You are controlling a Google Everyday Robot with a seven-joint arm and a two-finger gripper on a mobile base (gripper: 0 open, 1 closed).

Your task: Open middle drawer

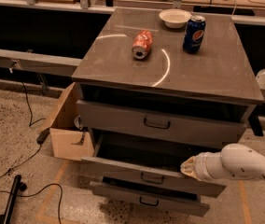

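One elevated view, angled down onto the cabinet [207, 73] front from nearby, end effector [187, 167] at lower right.
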